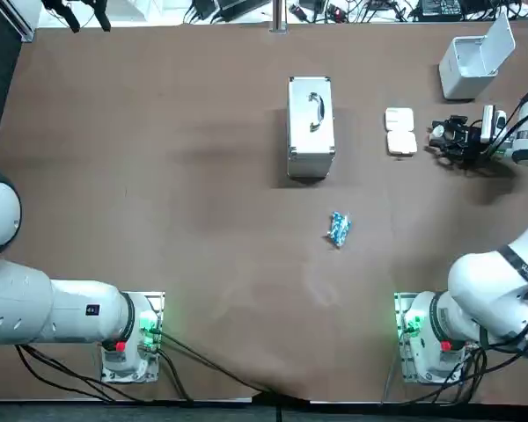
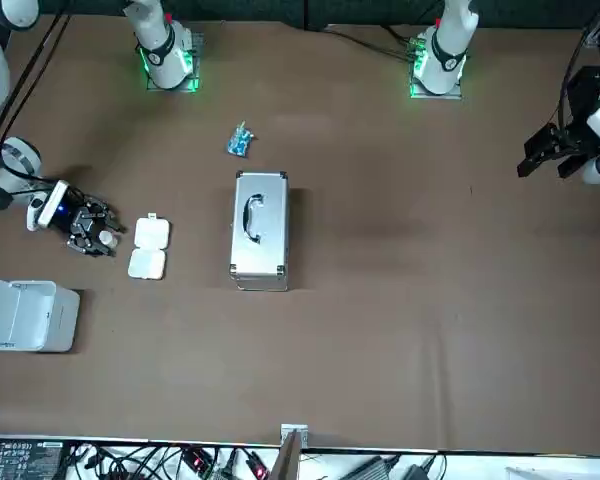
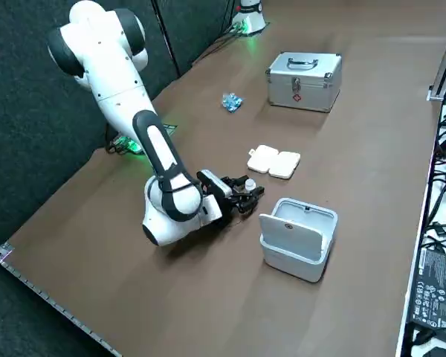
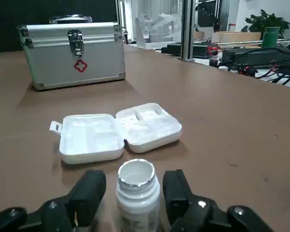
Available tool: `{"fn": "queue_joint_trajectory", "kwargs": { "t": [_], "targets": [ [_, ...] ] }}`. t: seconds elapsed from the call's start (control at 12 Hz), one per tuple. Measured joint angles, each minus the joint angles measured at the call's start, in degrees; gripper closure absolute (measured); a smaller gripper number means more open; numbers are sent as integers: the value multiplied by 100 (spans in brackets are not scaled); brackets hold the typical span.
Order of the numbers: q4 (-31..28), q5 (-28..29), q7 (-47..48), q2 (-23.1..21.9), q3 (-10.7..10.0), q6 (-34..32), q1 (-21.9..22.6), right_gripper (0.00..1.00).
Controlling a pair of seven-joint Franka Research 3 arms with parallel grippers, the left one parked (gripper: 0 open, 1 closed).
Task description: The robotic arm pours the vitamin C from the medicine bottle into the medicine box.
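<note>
A small white medicine bottle [image 4: 137, 195] stands upright on the brown table with its cap off and its mouth open. My right gripper [image 4: 134, 180] is down at table level with one black finger on each side of the bottle. A narrow gap shows at one finger, so the gripper is open. In the top view the gripper [image 1: 446, 139] is at the right edge of the table. Just past the bottle lies the white medicine box [image 4: 117, 130], lid flipped open and its compartments facing up. The box [image 1: 400, 132] sits just left of the gripper; the bottle [image 3: 249, 184] shows at the fingertips.
A silver first-aid case [image 1: 311, 114] stands mid-table beyond the box. A blue packet [image 1: 338, 229] lies nearer the bases. A white bin with a raised lid [image 1: 471, 61] stands at the far right corner, close to my arm.
</note>
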Motion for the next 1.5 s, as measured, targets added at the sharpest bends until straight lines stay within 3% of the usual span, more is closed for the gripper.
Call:
{"fn": "queue_joint_trajectory", "kwargs": {
  "t": [0.67, 1.5],
  "targets": [
    [55, 360, 0, 89, 0, -266, -3, 26],
    [423, 390, -13, 338, -2, -374, -44, 30]
  ]
}}
